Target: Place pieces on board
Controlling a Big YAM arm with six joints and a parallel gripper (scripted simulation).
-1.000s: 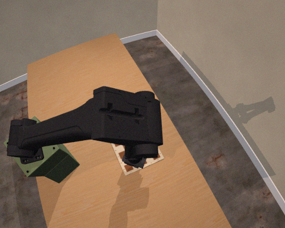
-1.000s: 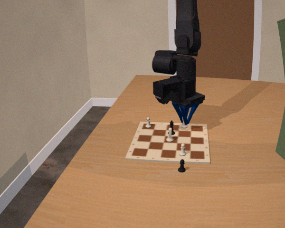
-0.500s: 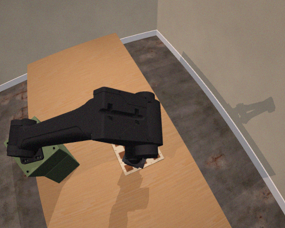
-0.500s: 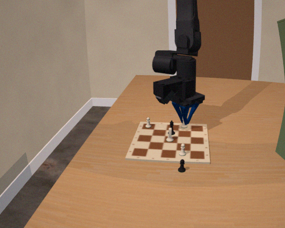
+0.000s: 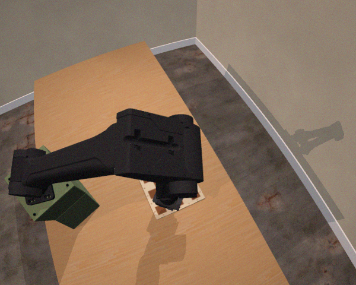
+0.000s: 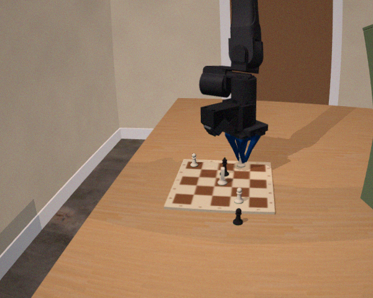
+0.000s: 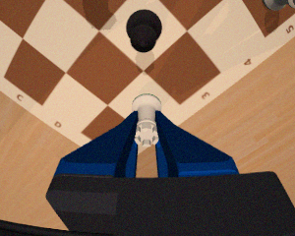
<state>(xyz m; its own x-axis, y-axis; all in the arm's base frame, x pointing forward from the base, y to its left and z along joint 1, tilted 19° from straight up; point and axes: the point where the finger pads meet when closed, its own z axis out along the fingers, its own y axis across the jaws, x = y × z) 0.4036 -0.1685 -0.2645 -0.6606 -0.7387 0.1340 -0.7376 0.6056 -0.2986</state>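
You see a wooden table (image 6: 308, 250) in a beige-walled room; on its chessboard (image 6: 193, 205), your gripper (image 6: 240, 161) is clamped on a white piece (image 7: 147, 118).

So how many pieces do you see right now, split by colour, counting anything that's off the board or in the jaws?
White: 4 (corner pawn, tall piece, front pawn, held piece in the jaws)
Black: 2 (board piece, table pawn just off the board's near edge)
Total: 6
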